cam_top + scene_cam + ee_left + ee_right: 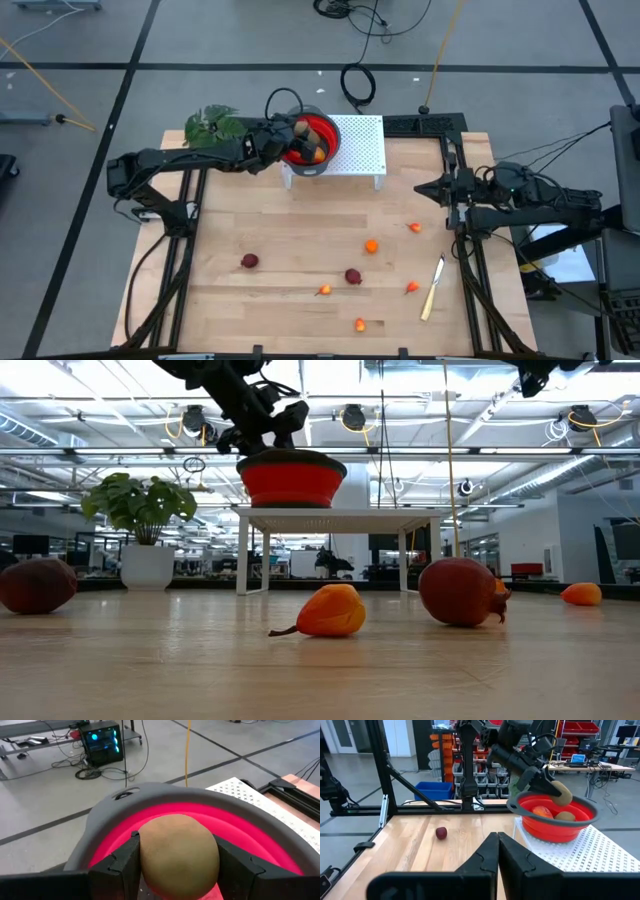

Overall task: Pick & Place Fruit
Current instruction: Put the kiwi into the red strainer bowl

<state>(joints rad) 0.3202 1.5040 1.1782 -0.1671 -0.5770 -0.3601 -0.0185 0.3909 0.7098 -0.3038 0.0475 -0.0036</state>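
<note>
High view: left gripper [297, 130] over the red bowl [322, 131] on the white stand [362, 146] at the tabletop's [260, 300] far edge, jaws grasping a brown fruit [301, 128]. Seven fruits lie loose on open wood; the knife [432, 289] lies near the right edge. Right gripper [430, 187] parked at that edge, jaws clenched, empty.

Low view: five loose fruits visible.

Left wrist: fruit sits between the jaws above the bowl.

Right wrist: two fruits in the bowl.
</note>
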